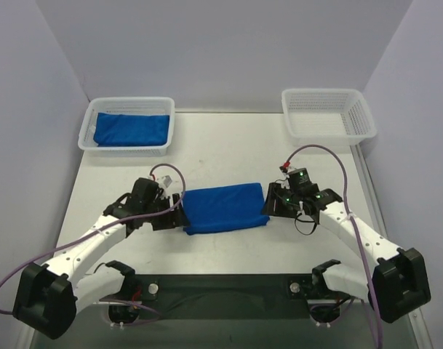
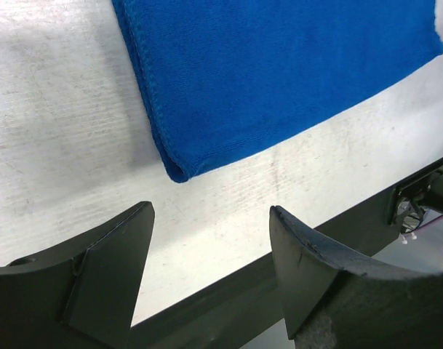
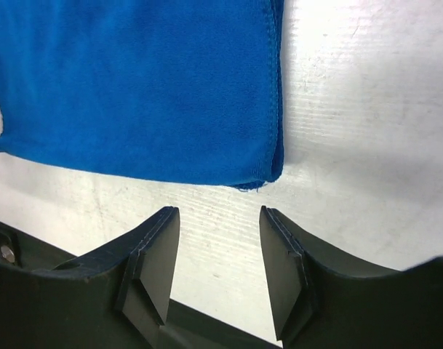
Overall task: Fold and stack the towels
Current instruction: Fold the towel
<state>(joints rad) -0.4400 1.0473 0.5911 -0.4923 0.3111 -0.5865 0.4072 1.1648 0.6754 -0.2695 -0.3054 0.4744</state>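
Lying folded, one royal-blue terry towel (image 1: pixel 226 208) sits on the white worktop (image 1: pixel 228 145) between the left tool (image 2: pixel 212 209) and right tool (image 3: pixel 219 211). Both tools have fingers apart, holding nothing. Another blue terry towel (image 1: pixel 131 129) rests in the far-left white mesh basket (image 1: pixel 126 150).

A folded royal-blue terry towel (image 1: pixel 225 207) is laid flat at the middle of the pale, scuffed bench (image 1: pixel 228 145). A far-left white plastic mesh basket (image 1: pixel 125 150) and a far-right white plastic mesh basket (image 1: pixel 329 136) are set at its far corners.
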